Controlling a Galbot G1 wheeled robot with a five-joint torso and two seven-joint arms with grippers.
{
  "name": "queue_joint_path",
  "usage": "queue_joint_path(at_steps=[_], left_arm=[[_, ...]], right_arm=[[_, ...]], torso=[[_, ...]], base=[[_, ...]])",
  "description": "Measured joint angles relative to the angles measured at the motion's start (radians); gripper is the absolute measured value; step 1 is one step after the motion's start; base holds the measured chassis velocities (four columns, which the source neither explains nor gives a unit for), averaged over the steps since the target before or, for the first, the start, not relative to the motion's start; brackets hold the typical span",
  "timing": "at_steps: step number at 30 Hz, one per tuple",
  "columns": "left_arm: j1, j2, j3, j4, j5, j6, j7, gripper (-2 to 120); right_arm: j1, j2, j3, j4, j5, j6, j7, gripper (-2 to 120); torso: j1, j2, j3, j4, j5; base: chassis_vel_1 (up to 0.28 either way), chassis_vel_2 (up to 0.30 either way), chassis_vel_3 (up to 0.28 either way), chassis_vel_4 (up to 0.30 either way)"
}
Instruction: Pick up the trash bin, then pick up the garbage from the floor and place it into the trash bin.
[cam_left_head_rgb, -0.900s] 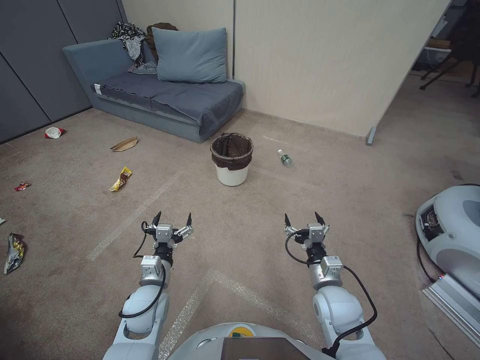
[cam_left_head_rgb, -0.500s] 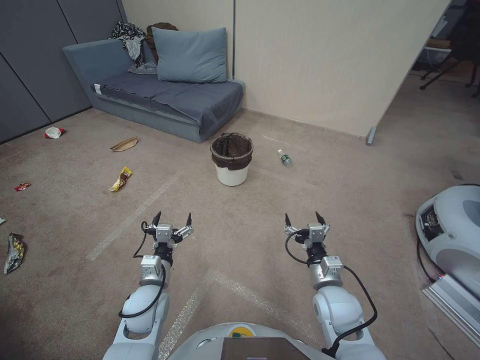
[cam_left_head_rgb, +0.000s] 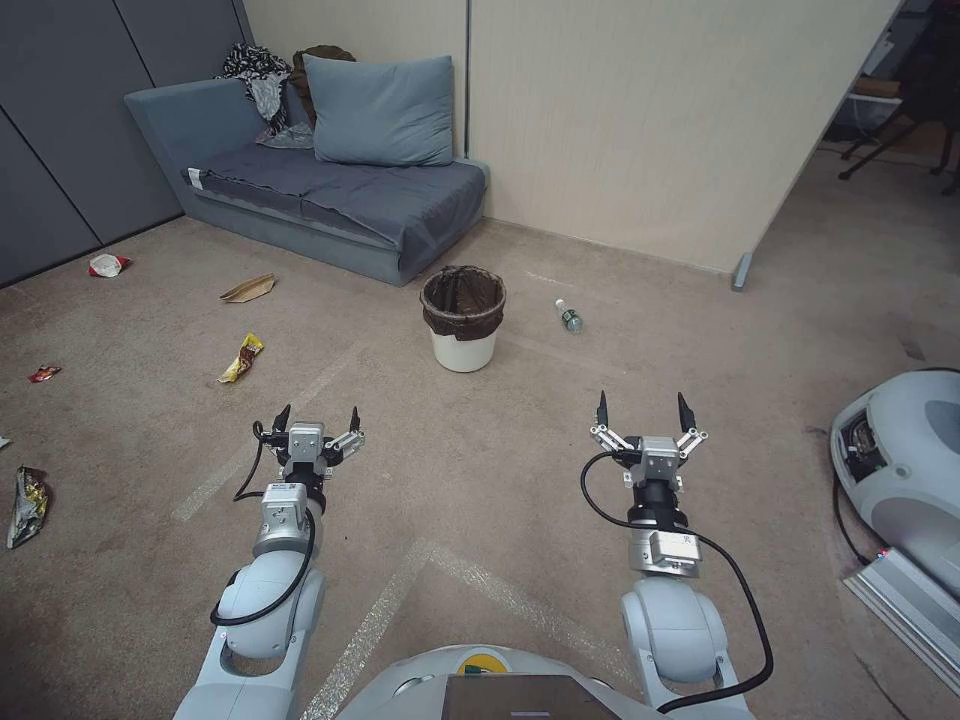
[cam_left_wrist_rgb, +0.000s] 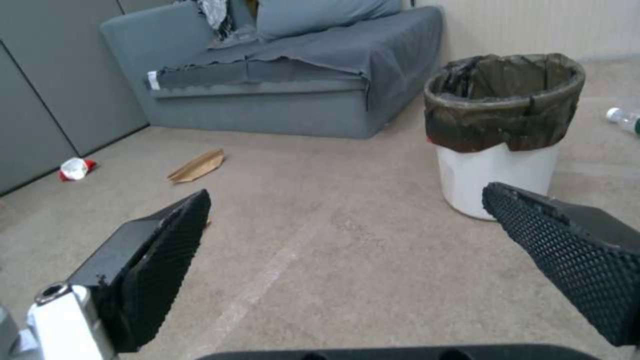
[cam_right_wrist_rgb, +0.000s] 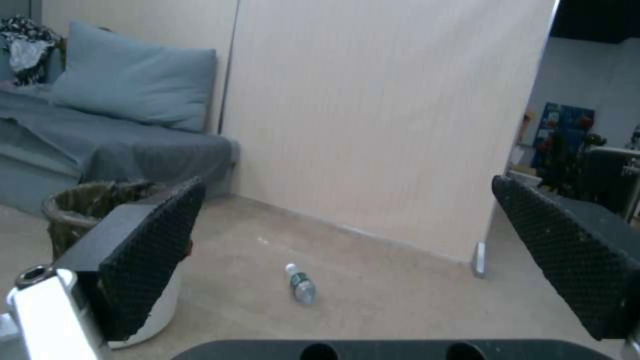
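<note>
The trash bin (cam_left_head_rgb: 463, 325), a white bucket with a dark bag over its rim, stands upright on the carpet in front of the sofa. My left gripper (cam_left_head_rgb: 319, 415) hovers open and empty, short of the bin and to its left; in its wrist view the trash bin (cam_left_wrist_rgb: 497, 172) sits just past one finger. My right gripper (cam_left_head_rgb: 642, 405) is open and empty, short of the bin and to its right. Garbage lies scattered: a bottle (cam_left_head_rgb: 570, 316) right of the bin, a yellow wrapper (cam_left_head_rgb: 241, 358), a brown paper bag (cam_left_head_rgb: 249, 288), a red-and-white wrapper (cam_left_head_rgb: 108, 264) and a foil wrapper (cam_left_head_rgb: 27, 505).
A blue-grey sofa (cam_left_head_rgb: 330, 195) with a cushion stands behind the bin against a beige partition (cam_left_head_rgb: 650, 120). Another machine's white base (cam_left_head_rgb: 900, 470) sits at the right edge. A small red wrapper (cam_left_head_rgb: 44, 373) lies far left. Pale tape lines cross the carpet.
The left arm has swung left and a little forward. The right arm has shifted right and forward, and its fingers are still wide open. Bin and litter have not moved.
</note>
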Motion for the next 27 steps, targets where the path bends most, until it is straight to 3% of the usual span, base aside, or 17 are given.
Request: queue_joint_path(at_steps=[21,27], left_arm=[[0.005,-0.002,0.0,0.003,0.011,-0.006,-0.002,100],[0.006,-0.003,-0.001,0.008,0.021,-0.009,-0.002,100]], right_arm=[[0.0,-0.001,0.005,-0.018,0.016,0.005,-0.03,100],[0.003,-0.002,0.012,-0.023,0.015,0.011,-0.04,100]], torso=[[0.0,0.0,0.0,-0.0001,-0.0001],[0.0,0.0,0.0,-0.0001,-0.0001]], base=[[0.0,0.0,0.0,0.0],[-0.093,0.096,0.098,-0.111]])
